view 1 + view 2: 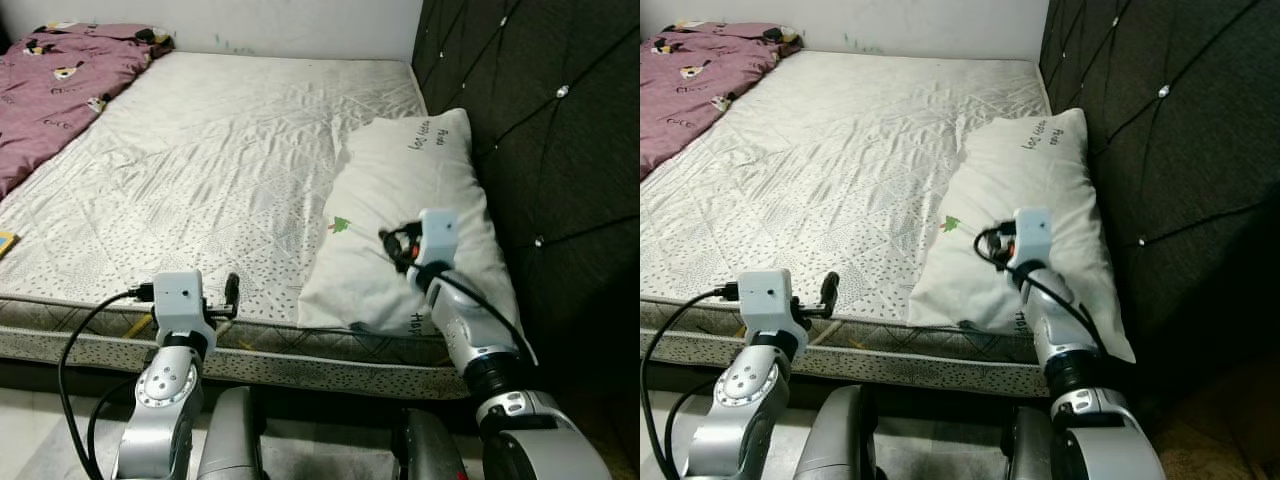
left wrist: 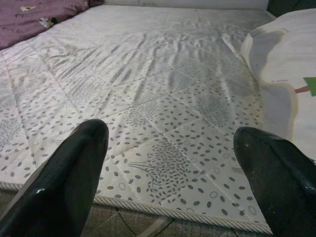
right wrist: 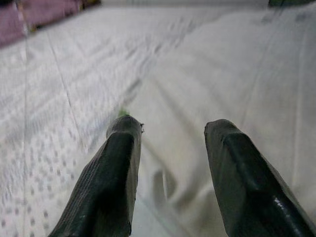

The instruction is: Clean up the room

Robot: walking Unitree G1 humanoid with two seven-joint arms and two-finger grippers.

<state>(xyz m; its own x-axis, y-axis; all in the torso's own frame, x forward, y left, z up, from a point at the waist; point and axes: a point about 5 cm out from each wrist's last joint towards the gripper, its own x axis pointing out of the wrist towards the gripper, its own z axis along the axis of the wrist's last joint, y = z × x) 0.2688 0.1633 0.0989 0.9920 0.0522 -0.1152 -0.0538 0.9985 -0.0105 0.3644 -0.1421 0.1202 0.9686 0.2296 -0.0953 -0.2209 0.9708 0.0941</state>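
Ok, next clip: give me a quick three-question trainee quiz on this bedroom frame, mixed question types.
1. True or false: the right hand is over the white pillow.
2. Multiple choice: the purple blanket lies at the mattress's
A. far left corner
B. near right corner
C. middle
3. Short answer: are the left hand's fingers open or shut, and what lies beneath them?

Key
1. True. In the right wrist view its open fingers frame wrinkled pillow fabric.
2. A.
3. Open, with nothing between them; they sit over the near edge of the patterned mattress, beside the pillow.
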